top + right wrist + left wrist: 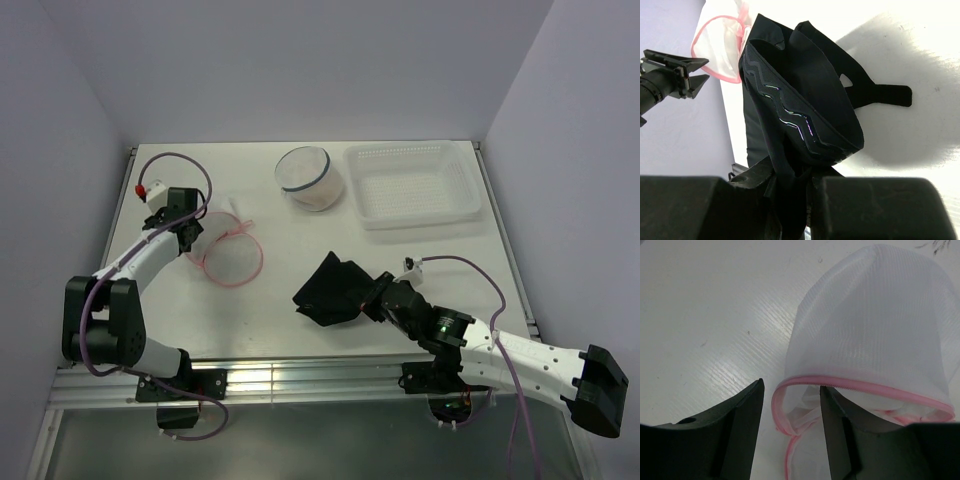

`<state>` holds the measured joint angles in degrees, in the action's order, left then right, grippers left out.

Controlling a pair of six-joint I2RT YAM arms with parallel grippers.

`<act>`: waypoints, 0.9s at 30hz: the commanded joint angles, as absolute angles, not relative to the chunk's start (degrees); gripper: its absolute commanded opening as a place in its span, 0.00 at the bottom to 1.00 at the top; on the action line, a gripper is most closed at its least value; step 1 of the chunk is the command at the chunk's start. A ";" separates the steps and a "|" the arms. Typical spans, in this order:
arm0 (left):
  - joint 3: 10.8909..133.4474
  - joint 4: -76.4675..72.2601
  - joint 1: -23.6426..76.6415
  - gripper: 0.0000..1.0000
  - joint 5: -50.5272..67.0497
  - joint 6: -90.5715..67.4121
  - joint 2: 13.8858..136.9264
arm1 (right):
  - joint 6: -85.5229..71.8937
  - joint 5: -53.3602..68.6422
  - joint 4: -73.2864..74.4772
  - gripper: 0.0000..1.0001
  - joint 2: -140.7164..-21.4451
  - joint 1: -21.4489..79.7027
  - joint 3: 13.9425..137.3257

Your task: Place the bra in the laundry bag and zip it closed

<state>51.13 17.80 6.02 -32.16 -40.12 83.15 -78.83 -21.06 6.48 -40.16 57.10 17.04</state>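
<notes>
The black bra [330, 288] hangs bunched from my right gripper [378, 297], just above the table at front centre. In the right wrist view the gripper [799, 200] is shut on a fold of the bra [805, 100]. The laundry bag [232, 257], white mesh with a pink zipper rim, lies on the table at the left with its mouth open. My left gripper [186, 226] is at the bag's left end. In the left wrist view it [790, 415] is open, its fingers either side of the corner of the pink rim [785, 425].
A round white mesh pouch with a dark rim [311, 178] stands at the back centre. A white plastic basket [412, 183] sits to its right. The laundry bag [720, 45] and the left gripper [675, 75] show at the top left of the right wrist view.
</notes>
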 commanded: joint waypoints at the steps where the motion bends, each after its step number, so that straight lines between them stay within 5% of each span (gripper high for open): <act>1: 53.26 16.61 5.71 0.55 -33.84 -40.08 84.55 | -77.96 -21.36 3.96 0.01 -40.34 56.78 17.67; 11: 52.12 13.71 5.71 0.47 -33.49 -40.25 85.78 | -77.43 -21.80 4.75 0.01 -39.46 56.69 17.75; 18: 47.38 9.76 6.85 0.00 -28.83 -41.48 82.54 | -75.33 -22.94 5.80 0.01 -38.94 56.69 19.77; 27: 38.06 7.12 14.76 0.00 -22.94 -43.51 69.18 | -65.49 -20.92 8.96 0.00 -40.43 56.69 31.01</act>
<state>39.24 10.09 12.27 -26.37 -42.35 73.38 -70.57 -20.67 9.78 -40.05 57.06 25.28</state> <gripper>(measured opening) 0.020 0.204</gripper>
